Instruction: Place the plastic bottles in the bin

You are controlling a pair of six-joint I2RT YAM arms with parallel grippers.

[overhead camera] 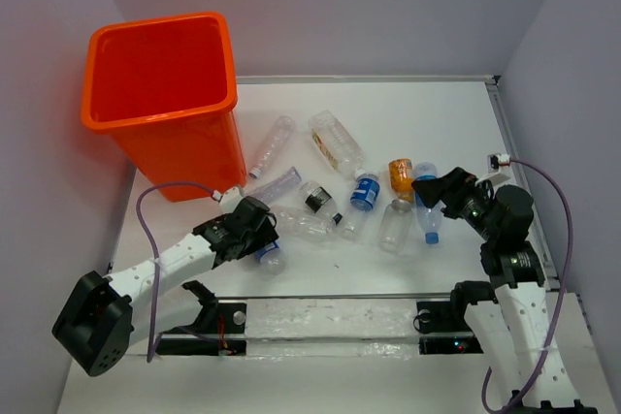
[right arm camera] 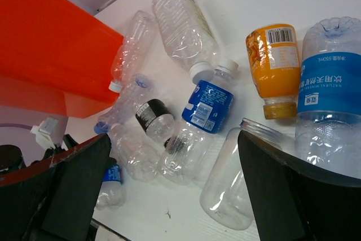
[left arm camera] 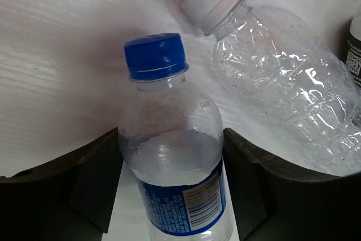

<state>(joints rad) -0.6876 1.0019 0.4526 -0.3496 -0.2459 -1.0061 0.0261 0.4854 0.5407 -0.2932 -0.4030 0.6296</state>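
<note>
Several clear plastic bottles lie across the middle of the white table. My left gripper is low on the table, its fingers closing in on both sides of a blue-capped, blue-labelled bottle, which also shows in the top view. A crushed clear bottle with a white cap lies just beyond it. My right gripper is open and empty, held above an orange-labelled bottle, a light-blue-labelled bottle and a clear wide-mouthed jar. The orange bin stands at the far left.
A dark-blue-labelled bottle, a black-labelled one, a tan-labelled one and an unlabelled one lie between the arms and the bin. A clear rail runs along the near edge. A raised lip borders the right side.
</note>
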